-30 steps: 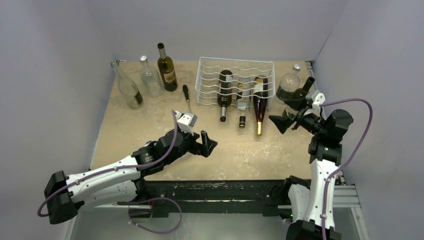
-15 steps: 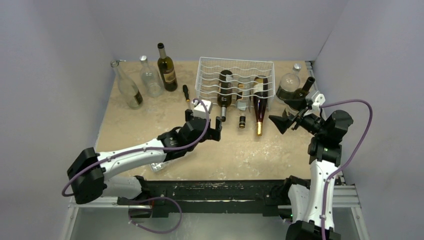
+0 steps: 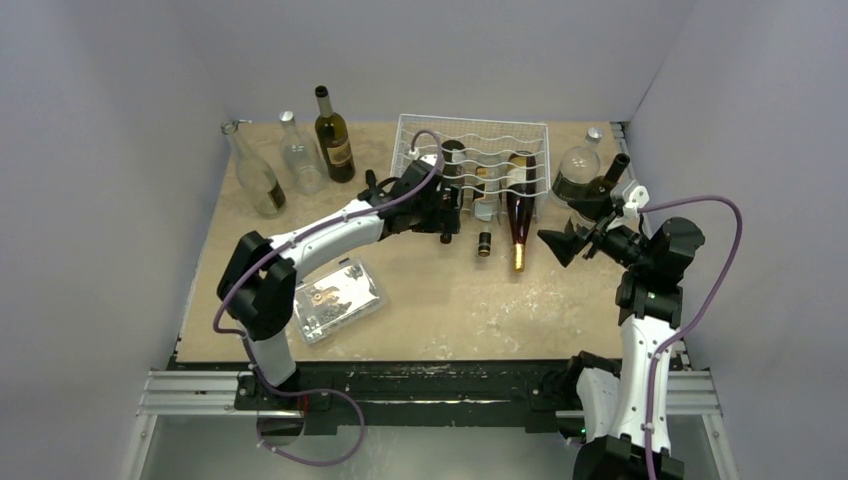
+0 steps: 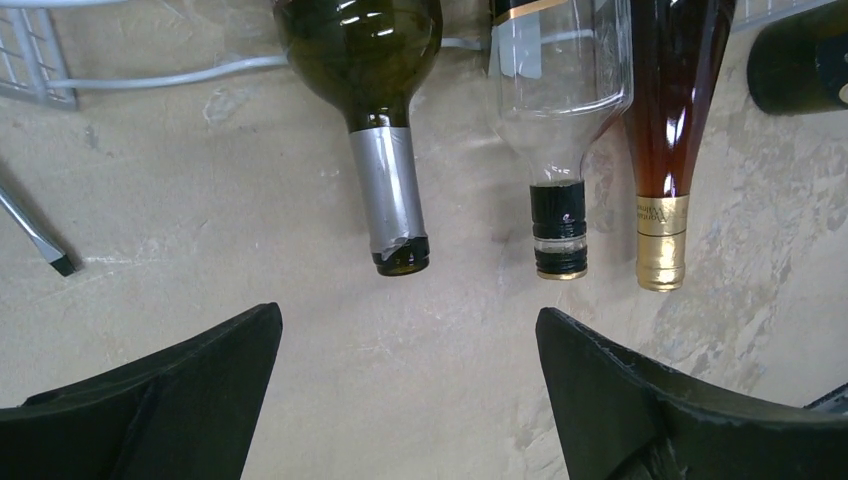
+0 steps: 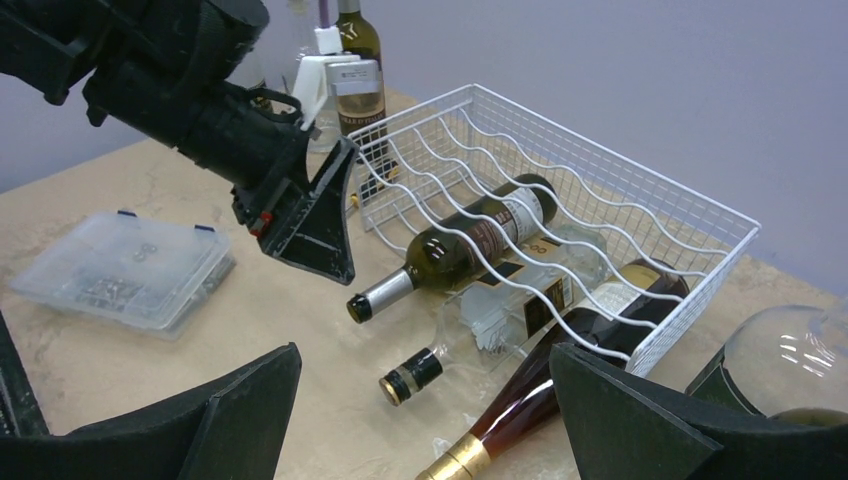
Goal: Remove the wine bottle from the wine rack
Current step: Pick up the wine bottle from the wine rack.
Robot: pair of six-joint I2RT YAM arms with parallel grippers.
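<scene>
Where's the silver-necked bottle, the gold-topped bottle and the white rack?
silver-necked bottle (image 4: 388,190): left wrist view, neck foil.
gold-topped bottle (image 4: 661,240): left wrist view, gold cap.
white rack (image 5: 612,157): right wrist view, far rim.

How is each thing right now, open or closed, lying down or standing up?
Left gripper: open, empty, facing the bottle necks.
Right gripper: open, empty.
Wine rack: holds three bottles.
Green bottle: lying in rack, neck sticking out.
Clear bottle: lying in rack, black cap on.
Amber bottle: lying in rack, gold foil on.
Parts box: closed.
Dark bottle: standing upright.
</scene>
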